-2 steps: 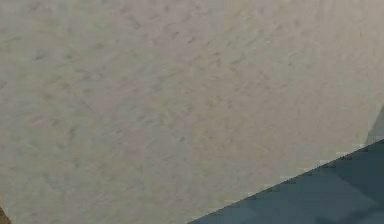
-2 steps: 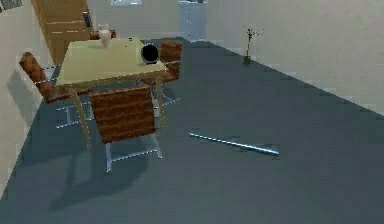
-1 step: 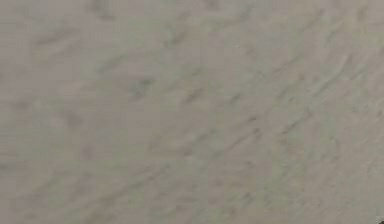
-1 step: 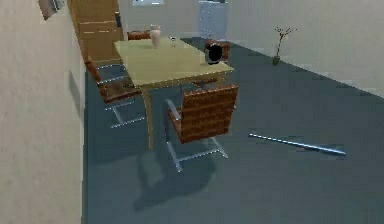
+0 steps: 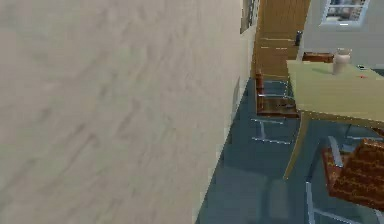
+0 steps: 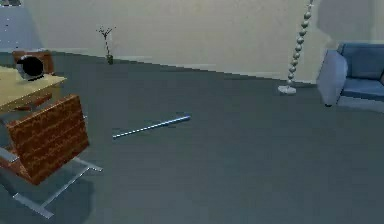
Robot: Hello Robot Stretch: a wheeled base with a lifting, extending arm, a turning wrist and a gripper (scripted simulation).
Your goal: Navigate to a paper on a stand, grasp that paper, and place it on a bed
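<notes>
Paper's whereabouts being impossible to tell, jaws' state likewise, wall (image 5: pixel 110 110) crowding the forward view's left, tabletop (image 5: pixel 340 95) carrying perhaps a white cup (image 5: pixel 343 62), thin blue rod (image 6: pixel 150 127) lying on floor (image 6: pixel 230 170)

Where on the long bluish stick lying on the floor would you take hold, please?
Probably at the middle of the stick, from straight above, gripping across its length: it lies flat on the bare floor, long and thin, so the middle should balance.
</notes>
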